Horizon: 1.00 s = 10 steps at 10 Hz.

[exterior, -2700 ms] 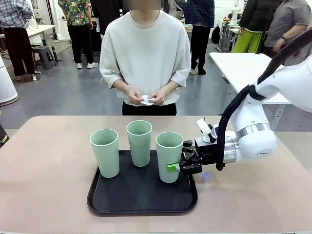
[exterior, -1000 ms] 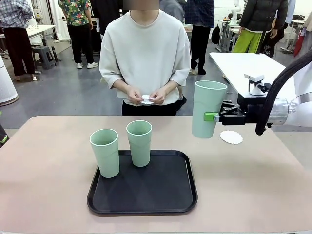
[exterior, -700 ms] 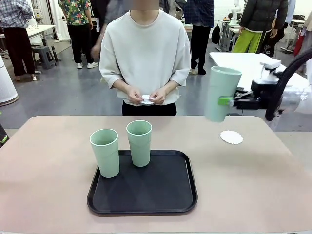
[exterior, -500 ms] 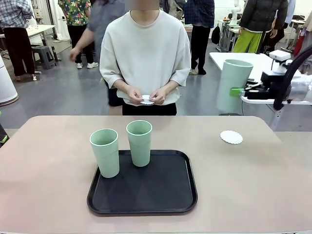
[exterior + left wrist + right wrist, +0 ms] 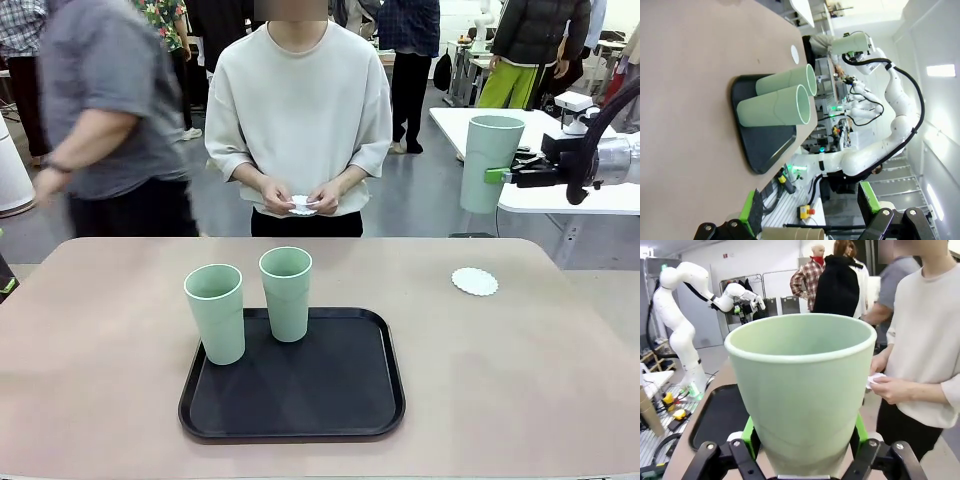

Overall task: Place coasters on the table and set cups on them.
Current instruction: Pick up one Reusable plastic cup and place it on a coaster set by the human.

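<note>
Over the table's far right corner, front view: the right gripper (image 5: 498,176) pinches one cup (image 5: 489,148) in the air, high over the lone coaster (image 5: 474,281) lying on the table (image 5: 520,390). Two cups (image 5: 215,315) stand on the black tray (image 5: 300,412). The person's hands (image 5: 300,196) hold white discs. Left wrist view: left gripper (image 5: 807,220) spread wide, facing the tray. Right wrist view: green pads (image 5: 748,433) clamp the cup low down, person just behind.
</note>
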Motion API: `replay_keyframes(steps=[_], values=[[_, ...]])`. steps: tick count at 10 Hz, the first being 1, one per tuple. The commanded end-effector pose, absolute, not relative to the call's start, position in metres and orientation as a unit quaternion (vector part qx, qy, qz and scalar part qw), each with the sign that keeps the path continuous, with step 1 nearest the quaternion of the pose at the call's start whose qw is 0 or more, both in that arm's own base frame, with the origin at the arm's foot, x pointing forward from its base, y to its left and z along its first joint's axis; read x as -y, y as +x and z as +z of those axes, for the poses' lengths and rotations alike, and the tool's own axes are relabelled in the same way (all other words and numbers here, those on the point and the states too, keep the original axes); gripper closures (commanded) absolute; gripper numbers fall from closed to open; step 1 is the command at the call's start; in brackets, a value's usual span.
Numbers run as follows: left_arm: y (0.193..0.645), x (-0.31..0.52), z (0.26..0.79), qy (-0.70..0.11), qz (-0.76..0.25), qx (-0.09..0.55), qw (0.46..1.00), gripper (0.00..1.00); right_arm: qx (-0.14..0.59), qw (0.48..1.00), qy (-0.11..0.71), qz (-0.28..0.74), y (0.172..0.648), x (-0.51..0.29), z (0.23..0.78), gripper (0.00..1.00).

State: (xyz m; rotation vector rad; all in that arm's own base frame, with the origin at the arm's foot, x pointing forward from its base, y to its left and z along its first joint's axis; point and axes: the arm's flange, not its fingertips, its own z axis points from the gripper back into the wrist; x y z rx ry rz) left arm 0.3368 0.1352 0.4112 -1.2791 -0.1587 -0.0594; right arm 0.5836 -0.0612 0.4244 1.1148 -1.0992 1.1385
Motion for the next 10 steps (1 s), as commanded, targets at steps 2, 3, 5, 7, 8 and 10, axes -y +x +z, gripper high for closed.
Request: replay_keyframes(steps=[2,3,5,7,8,10], values=[[0.336,-0.135,0.413,-0.603,-0.03,0.081,0.793,0.0,0.47,0.56,0.477,0.489,0.575,0.058,0.426,0.15],[0.336,-0.135,0.413,-0.603,-0.03,0.081,0.793,0.0,0.468,0.566,0.475,0.485,0.583,0.061,0.424,0.15],[0.336,-0.135,0.413,-0.603,-0.03,0.081,0.793,0.0,0.453,0.573,0.49,0.476,0.6,0.085,0.39,0.15],[0.336,-0.135,0.413,-0.603,-0.03,0.081,0.793,0.0,0.445,0.583,0.494,0.467,0.598,0.097,0.363,0.15],[0.336,-0.135,0.413,-0.603,-0.03,0.081,0.793,0.0,0.443,0.586,0.488,0.472,0.596,0.097,0.351,0.15],[0.336,-0.135,0.413,-0.603,-0.03,0.081,0.793,0.0,0.431,0.586,0.49,0.481,0.6,0.097,0.328,0.15]])
